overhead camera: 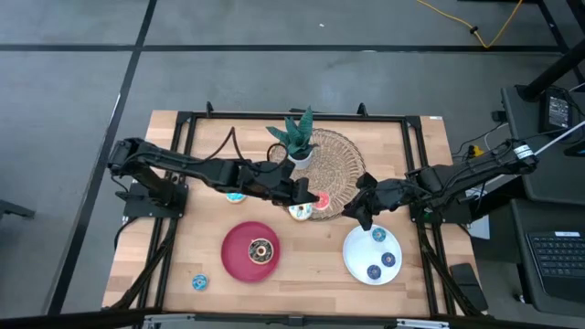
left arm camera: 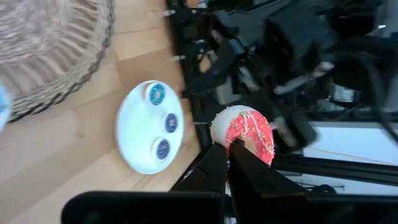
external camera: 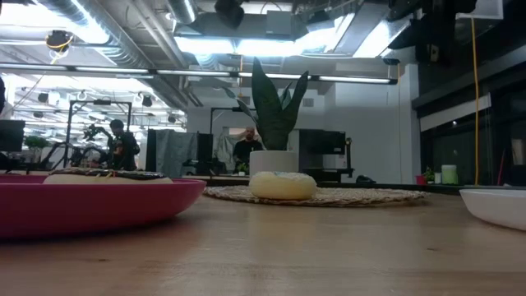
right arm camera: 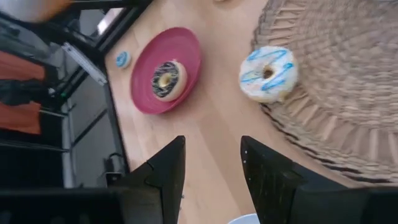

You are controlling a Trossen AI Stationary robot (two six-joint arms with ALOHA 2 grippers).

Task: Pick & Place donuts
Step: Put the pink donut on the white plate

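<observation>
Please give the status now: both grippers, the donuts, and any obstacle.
Left gripper shut on pink-iced donut, lifted. Right gripper open, empty, near white plate. Blue-striped donut on mat edge. Path clear.

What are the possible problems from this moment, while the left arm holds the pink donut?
1. The left gripper pinches the pink donut only at its rim, so it may slip out during travel.
2. The right gripper, open and empty, hovers close to the left one; the arms might collide.
3. The white plate already holds three small donuts, so a drop there could knock them.
</observation>
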